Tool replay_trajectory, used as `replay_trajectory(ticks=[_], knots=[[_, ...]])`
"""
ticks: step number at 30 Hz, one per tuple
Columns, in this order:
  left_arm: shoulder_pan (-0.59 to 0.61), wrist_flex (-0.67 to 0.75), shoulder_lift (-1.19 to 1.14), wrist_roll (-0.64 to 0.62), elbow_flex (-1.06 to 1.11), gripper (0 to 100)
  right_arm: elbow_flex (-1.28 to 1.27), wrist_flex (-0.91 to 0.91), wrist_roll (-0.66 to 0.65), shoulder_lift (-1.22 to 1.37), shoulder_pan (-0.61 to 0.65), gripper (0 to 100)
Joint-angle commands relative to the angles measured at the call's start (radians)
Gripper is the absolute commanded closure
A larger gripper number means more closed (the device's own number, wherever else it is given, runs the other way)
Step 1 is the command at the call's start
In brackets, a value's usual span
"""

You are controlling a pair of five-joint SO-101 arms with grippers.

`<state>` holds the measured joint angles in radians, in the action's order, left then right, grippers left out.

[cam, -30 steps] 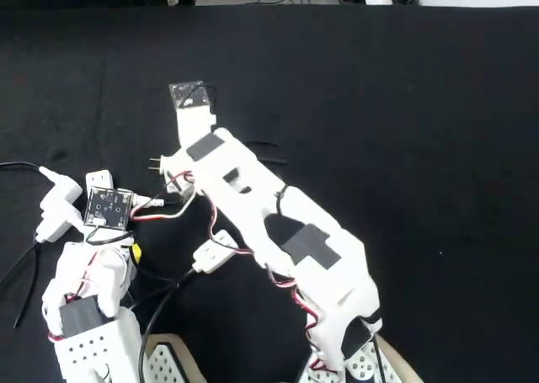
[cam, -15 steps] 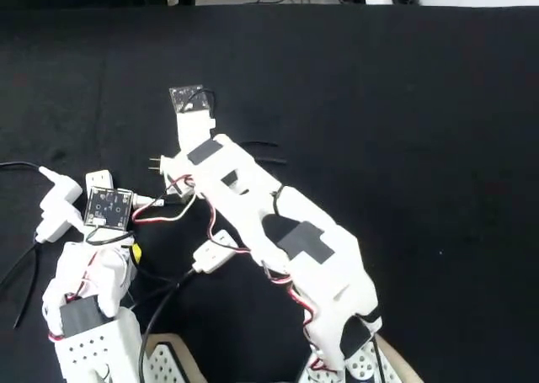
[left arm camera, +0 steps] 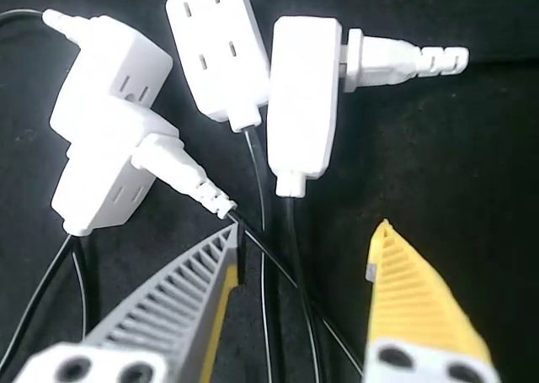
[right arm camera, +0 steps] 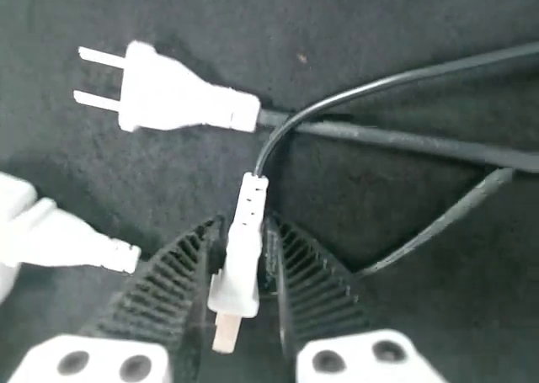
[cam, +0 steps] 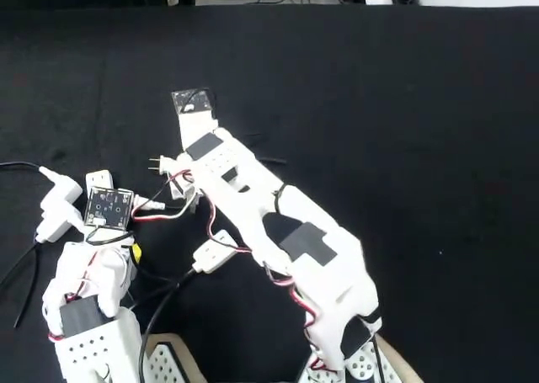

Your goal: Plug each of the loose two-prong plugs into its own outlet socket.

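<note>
1. While the right gripper (right arm camera: 242,231) is clamped on the body of the held plug (right arm camera: 240,265), the plug's cord end points away from the wrist and its prong end points back toward it. I judge this to be a carrying grip, and the plug will need turning before insertion.
2. A second, loose plug (right arm camera: 168,97) lies flat on the tabletop (cam: 404,147) just beyond the right fingertips, with both prongs bare. It sits left of centre, apart from every socket, so it is not yet plugged in.
3. Three white socket blocks lie in a cluster near the left edge.
   - The seated block (left arm camera: 307,88) already has a plug in its side.
   - The free block (left arm camera: 219,46) shows empty slots.
   - The paired block (left arm camera: 105,122) has a plug lying against it, and I cannot tell whether that plug is seated.
4. The left gripper (left arm camera: 307,230) hangs over this cluster with its jaws wide apart. It grips nothing, and only black cords run beneath the gap. I read this as standing ready to steady a block.
5. The right arm (cam: 278,231) stretches diagonally from the near edge toward the left, with its wrist pitched down at the table.
6. The left arm (cam: 93,299) is folded close to the near-left corner.
</note>
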<state>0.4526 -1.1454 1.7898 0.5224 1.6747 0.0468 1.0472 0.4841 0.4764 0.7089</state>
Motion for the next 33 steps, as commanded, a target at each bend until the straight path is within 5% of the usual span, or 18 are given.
replay_trajectory(ticks=[1,8,18,28,33], knots=[[0.004,-0.002,0.008,0.006,-0.002,76,-0.038,0.035,0.002,-0.186,0.009,98.7],[-0.002,-0.002,0.008,0.006,-0.002,76,-0.420,-0.114,-0.040,-0.610,0.008,98.7],[-0.232,-0.011,0.008,0.006,-0.036,76,-1.227,-1.166,-0.043,-1.079,0.011,98.7],[-0.450,0.021,0.009,-0.003,-0.248,76,-1.257,-1.083,-0.044,-1.110,0.051,98.6],[-0.473,0.144,0.009,-0.153,-0.249,75,-1.260,-1.079,-0.044,-1.110,0.069,98.6]])
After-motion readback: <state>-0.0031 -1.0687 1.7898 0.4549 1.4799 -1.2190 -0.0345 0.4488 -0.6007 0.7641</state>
